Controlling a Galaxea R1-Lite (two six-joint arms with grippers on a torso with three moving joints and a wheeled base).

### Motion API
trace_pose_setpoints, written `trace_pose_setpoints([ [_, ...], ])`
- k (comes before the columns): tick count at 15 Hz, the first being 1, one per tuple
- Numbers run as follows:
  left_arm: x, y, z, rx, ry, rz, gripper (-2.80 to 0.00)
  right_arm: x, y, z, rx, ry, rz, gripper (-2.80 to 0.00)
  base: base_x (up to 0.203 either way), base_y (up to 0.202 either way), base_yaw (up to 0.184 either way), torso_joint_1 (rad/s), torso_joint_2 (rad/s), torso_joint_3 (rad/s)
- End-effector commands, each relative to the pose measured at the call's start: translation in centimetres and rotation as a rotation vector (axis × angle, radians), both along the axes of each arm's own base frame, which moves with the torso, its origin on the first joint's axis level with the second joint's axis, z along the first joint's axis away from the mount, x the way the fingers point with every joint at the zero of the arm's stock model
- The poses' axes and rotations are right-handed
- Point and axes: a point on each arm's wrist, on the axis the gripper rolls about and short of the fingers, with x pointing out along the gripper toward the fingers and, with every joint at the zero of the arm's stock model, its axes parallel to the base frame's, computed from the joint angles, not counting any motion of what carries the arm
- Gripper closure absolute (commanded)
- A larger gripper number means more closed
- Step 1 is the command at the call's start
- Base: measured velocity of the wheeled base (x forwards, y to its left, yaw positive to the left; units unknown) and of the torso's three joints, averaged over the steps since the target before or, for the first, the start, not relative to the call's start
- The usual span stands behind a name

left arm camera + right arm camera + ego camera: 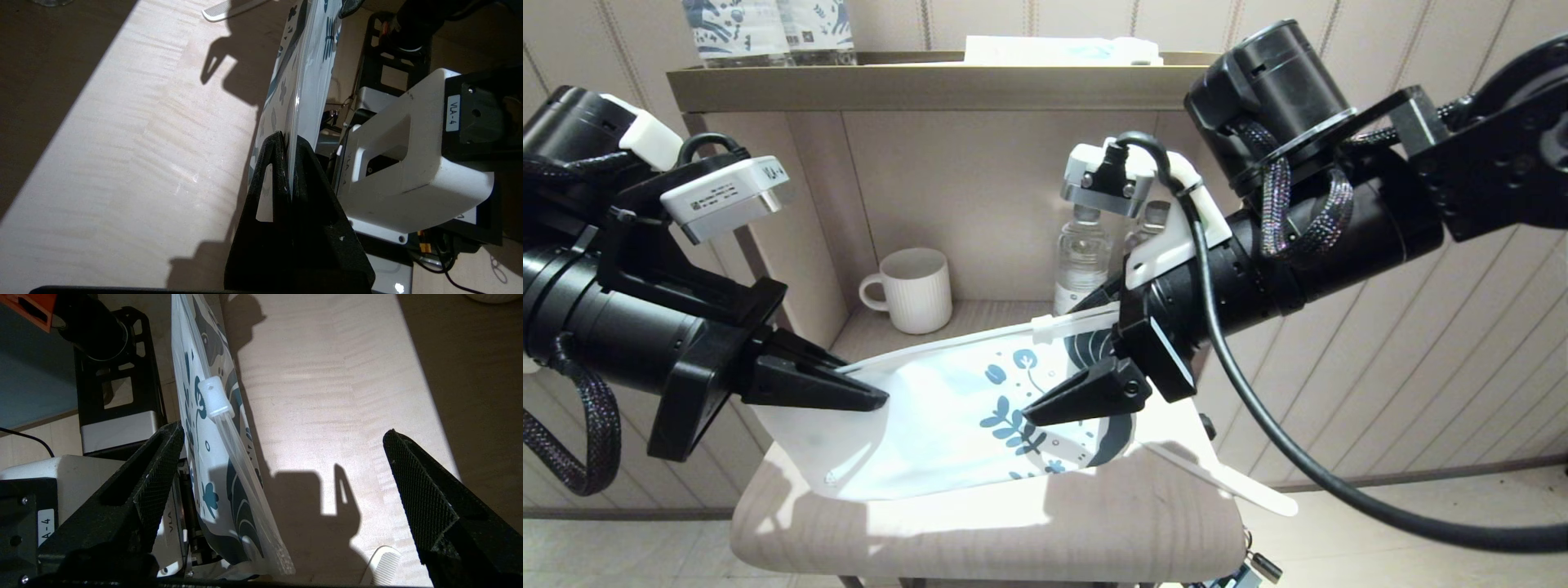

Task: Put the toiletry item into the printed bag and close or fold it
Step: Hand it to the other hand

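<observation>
The left gripper (870, 398) is clamped on one end of the printed bag (931, 416), holding it up on edge above the beige stool (980, 531); the left wrist view shows the film pinched between the shut jaws. Only that one end is gripped, so the bag could sag, twist, or slip free if the right arm nudges it. The white slider (1045, 329) sits on the top strip near the printed end. The right gripper (1054, 390) hangs at that printed end with its jaws spread wide and empty, one finger (159, 477) just beside the bag's face. The toiletry item (1233, 482), a comb, is not in the bag: it lies on the stool's right edge, its tip overhanging, and a careless brush could knock it off. Both arms reach inward, roughly level.
</observation>
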Motion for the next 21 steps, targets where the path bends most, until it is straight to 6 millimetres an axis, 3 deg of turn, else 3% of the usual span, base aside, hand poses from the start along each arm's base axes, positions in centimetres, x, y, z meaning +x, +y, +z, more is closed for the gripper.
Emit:
trace_pose_setpoints([
  [1, 0.0, -0.01, -0.08, 0.0, 0.005, -0.005, 0.0, 0.1, 0.19, -0.03, 0.0, 0.001, 0.007, -2.8, 0.0, 0.0, 0.0, 0.0, 0.0, 0.0],
  [3, 0.0, -0.01, -0.05, -0.001, 0.004, -0.005, 0.0, 0.28, 0.35, 0.09, 0.007, -0.002, 0.008, -2.8, 0.0, 0.0, 0.0, 0.0, 0.0, 0.0],
  [4, 0.0, -0.01, -0.05, -0.001, 0.004, -0.004, 0.0, 0.34, 0.41, 0.13, 0.009, -0.001, 0.009, 0.0, 0.0, 0.0, 0.0, 0.0, 0.0, 0.0],
  [17, 0.23, -0.12, -0.17, -0.012, 0.014, -0.016, 0.0, 0.24, 0.6, 0.05, 0.017, 0.01, 0.035, 0.0, 0.0, 0.0, 0.0, 0.0, 0.0, 0.0],
  [18, 0.23, -0.11, -0.35, -0.012, 0.015, -0.016, -2.8, 0.23, 0.63, -0.01, 0.016, 0.011, 0.036, 0.0, 0.0, 0.0, 0.0, 0.0, 0.0, 0.0],
  [21, 0.87, -0.34, -0.15, -0.03, -0.014, -0.014, -2.8, 0.35, 0.74, -0.4, 0.006, 0.02, 0.035, 0.0, 0.0, 0.0, 0.0, 0.0, 0.0, 0.0],
])
